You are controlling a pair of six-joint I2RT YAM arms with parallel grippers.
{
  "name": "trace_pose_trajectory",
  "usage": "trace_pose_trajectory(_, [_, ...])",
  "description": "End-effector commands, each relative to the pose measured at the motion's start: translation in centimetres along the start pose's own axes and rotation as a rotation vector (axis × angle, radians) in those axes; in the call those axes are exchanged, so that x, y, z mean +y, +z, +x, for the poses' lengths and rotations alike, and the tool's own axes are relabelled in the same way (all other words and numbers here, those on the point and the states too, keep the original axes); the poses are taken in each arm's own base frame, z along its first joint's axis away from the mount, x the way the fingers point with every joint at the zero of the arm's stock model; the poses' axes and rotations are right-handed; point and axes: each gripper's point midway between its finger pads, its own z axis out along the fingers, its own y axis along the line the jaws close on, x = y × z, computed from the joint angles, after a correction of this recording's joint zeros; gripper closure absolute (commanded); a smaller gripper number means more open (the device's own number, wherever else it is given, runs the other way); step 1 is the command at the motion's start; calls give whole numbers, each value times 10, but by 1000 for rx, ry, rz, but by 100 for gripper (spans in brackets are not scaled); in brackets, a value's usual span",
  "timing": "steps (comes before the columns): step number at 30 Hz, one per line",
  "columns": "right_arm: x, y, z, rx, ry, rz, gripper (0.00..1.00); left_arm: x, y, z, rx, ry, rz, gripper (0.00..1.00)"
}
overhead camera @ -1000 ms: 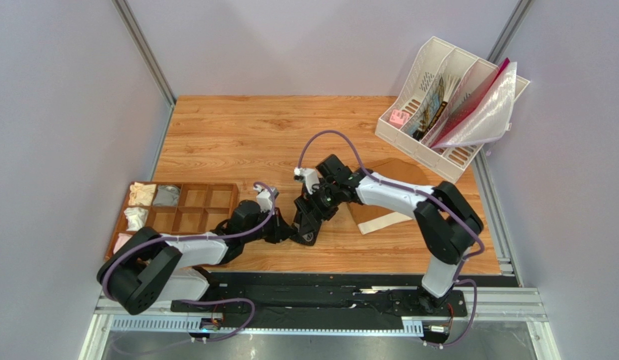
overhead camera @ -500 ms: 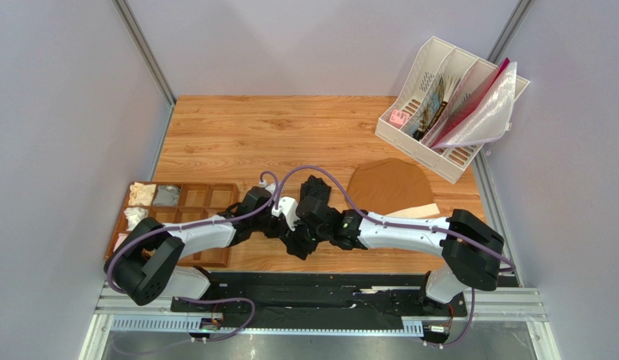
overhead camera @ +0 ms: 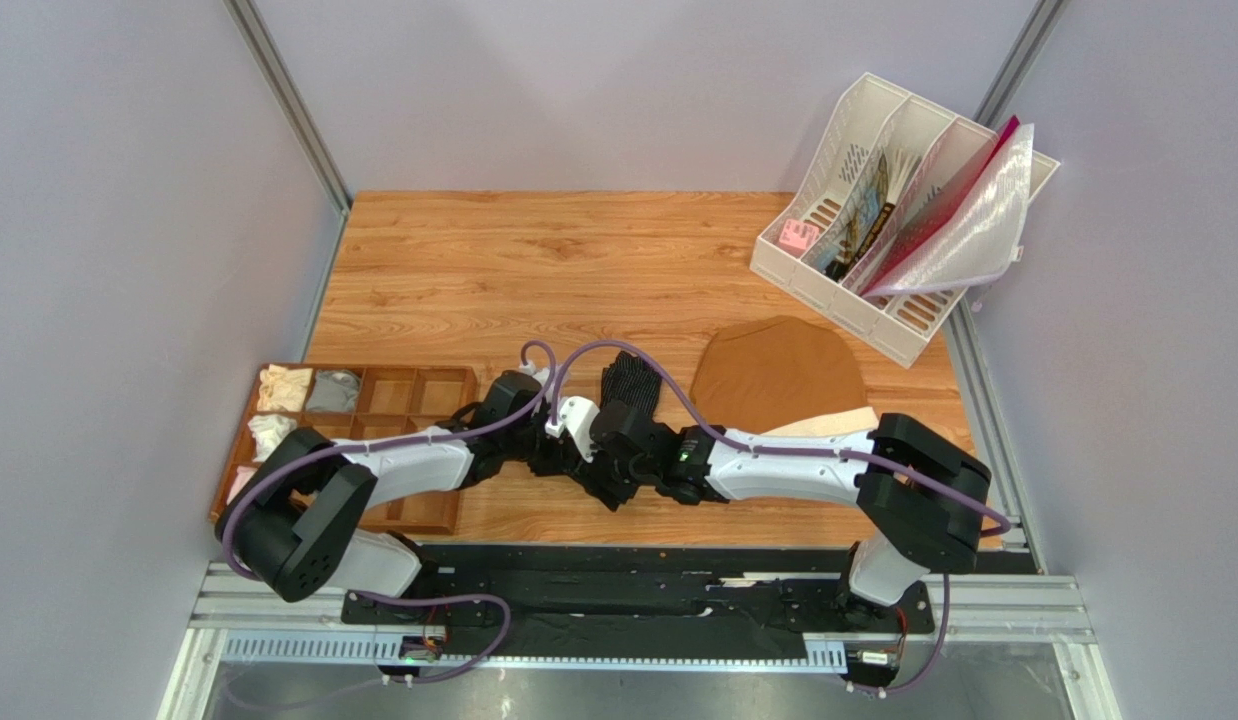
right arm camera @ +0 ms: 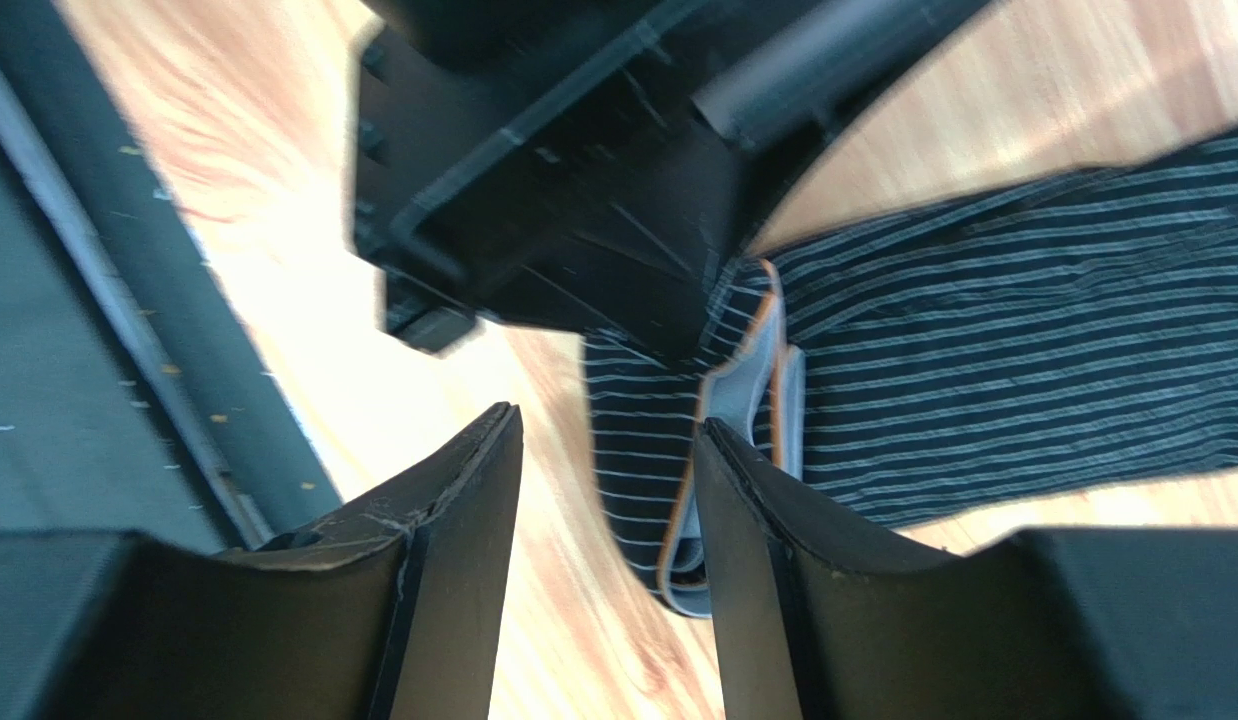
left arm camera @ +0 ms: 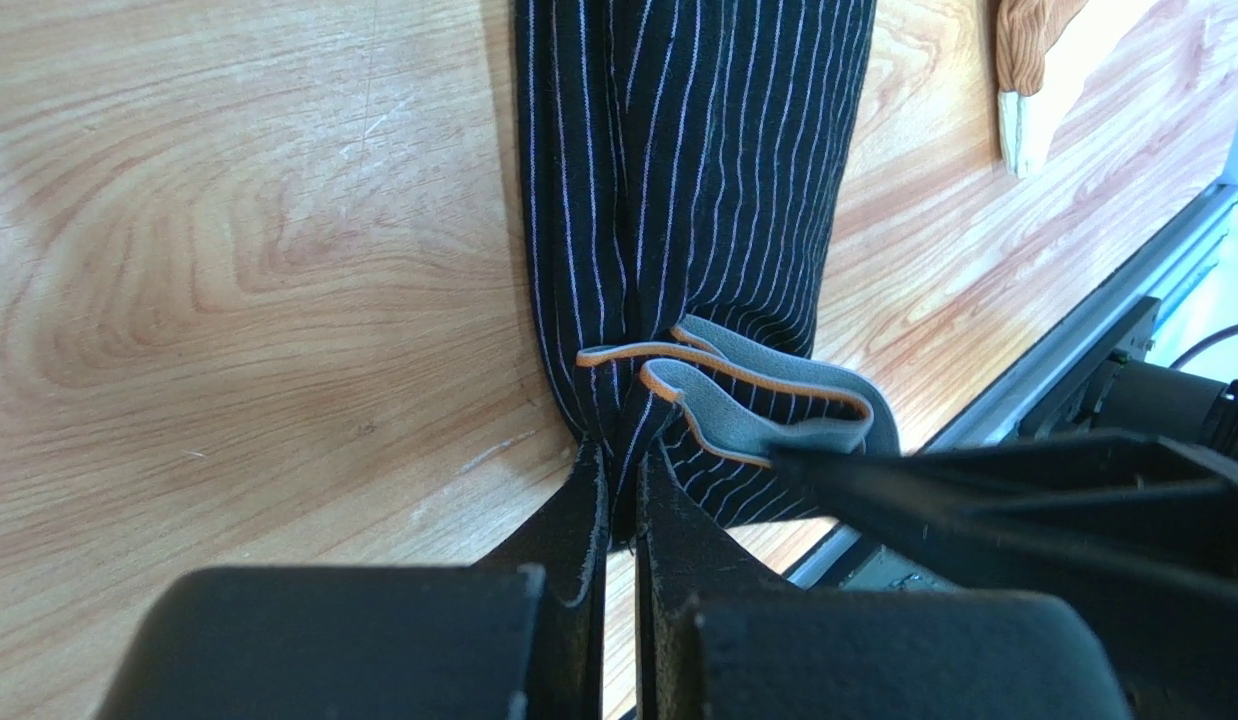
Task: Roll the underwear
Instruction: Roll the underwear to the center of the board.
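Underwear (left arm camera: 685, 180) pinched at its bunched near end by the left hand (left arm camera: 622, 495), fingers pressed close with only a thin fold of pinstriped black fabric between them. Just past those fingertips, the grey orange-edged waistband (left arm camera: 760, 405) doubled over into a loose flat loop. Beyond that, the rest of the garment drawn out long and narrow, flat on the bench (left arm camera: 250, 225), running straight away from the hand.

Right hand (right arm camera: 607, 428) low beside it, fingers narrowly apart with nothing gripped between them, striped fabric and bare wood showing in the gap; waistband lying just behind its right fingertip, the left hand's dark body looming right behind. Seemingly touching the loop's end, though hard to say for sure.

Farther off, up and to the right of the left hand, a corner of the brown briefs (left arm camera: 1031, 45), well apart and uninvolved.

Compared with a second ago: left hand almost where it was, the right arm swung toward the near edge, off from over the brown briefs. Over the last half second, a small further shift of the right arm.

Probable meaning: dragging and straightening finished, garment now a strip ready for rolling, roll itself not yet begun. Likely next need: a grip on the waistband end, then turning it over along the strip.
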Motion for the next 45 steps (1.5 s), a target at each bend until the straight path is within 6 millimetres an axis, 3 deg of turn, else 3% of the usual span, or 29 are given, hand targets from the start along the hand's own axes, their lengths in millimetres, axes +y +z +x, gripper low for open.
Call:
trace_pose_trajectory(1, [-16,4,3,-3,-45,90,50,28,-6,34,129,-23,-99,100])
trace_pose_trajectory(9, [-21,13,23,50,-58,117,51,27,-9,32,132,-30,-89,100])
trace_pose_trajectory(13, [-26,18,40,104,-69,143,56,26,-10,30,134,-39,-74,100])
trace_pose_trajectory(18, [-25,24,56,164,-59,140,75,19,-12,27,127,-25,-31,100])
trace_pose_trajectory(21, [-19,28,62,184,-50,109,77,20,-16,24,110,-19,-43,86])
trace_pose_trajectory(22, [-17,28,64,187,-45,99,77,20,-17,21,96,-18,-49,74])
trace_pose_trajectory(25, [-10,28,64,185,-31,62,78,24,-18,20,81,-18,-66,53])
trace_pose_trajectory(28, [-2,26,62,174,-21,19,77,25,-15,19,77,-20,-62,47])
trace_pose_trajectory(37, [-2,26,60,149,6,-10,78,36,3,19,49,-25,-53,46])
trace_pose_trajectory(45, [4,25,61,150,17,-59,77,48,-2,14,-10,9,-111,48])
